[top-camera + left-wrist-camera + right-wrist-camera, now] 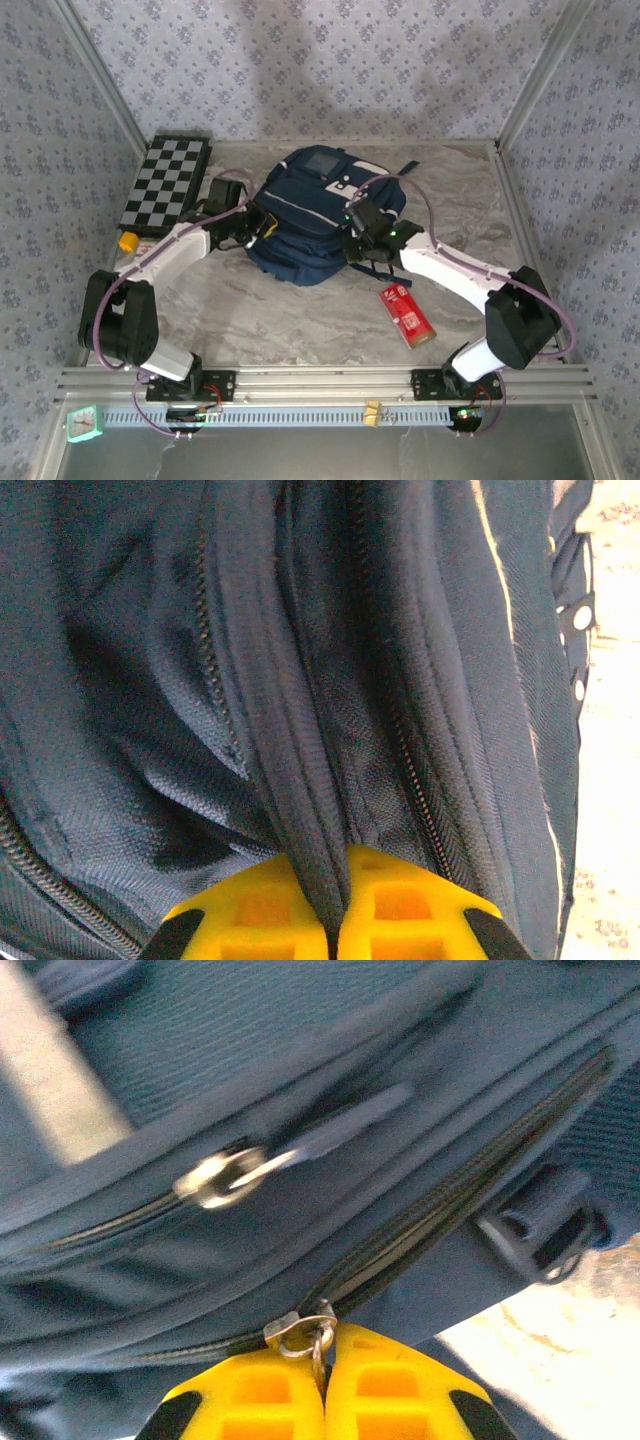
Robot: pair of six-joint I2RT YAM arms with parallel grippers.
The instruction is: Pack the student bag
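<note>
Could lose the zipper pull (pixel 318 1340) on a tug angled off the track: pinched only at the very tips of the right gripper (pixel 325 1392), jaws shut tight on the thin metal tab. Could snag loose cloth in the teeth too, judging by the slack, wrinkled look of the student bag (pixel 322 215) around that zipper. Could drag the whole bag across the surface (pixel 300 320) instead of running the slider, should the left gripper (pixel 335 915) let go: closed narrow on a raised fold of fabric (pixel 300 780) beside another zipper line, with nothing firmer than cloth between the pads. Might slide off that fold under a hard pull, or lift the bag rather than anchor it.

Lies in the upper middle of the top view, navy and slumped on the marble-patterned surface, flanked by both grippers: touched at its left edge by the left one, at its right edge by the right one. Fills both wrist views right up against the yellow fingers. Carries a second slider (pixel 220 1175) on a higher track, upper left in the right wrist view, untouched. Leaves a red packet (pixel 408 313) out at lower right and a checkered board (pixel 165 183) at upper left, the packet apart from the grippers, the board right beside the left one.
</note>
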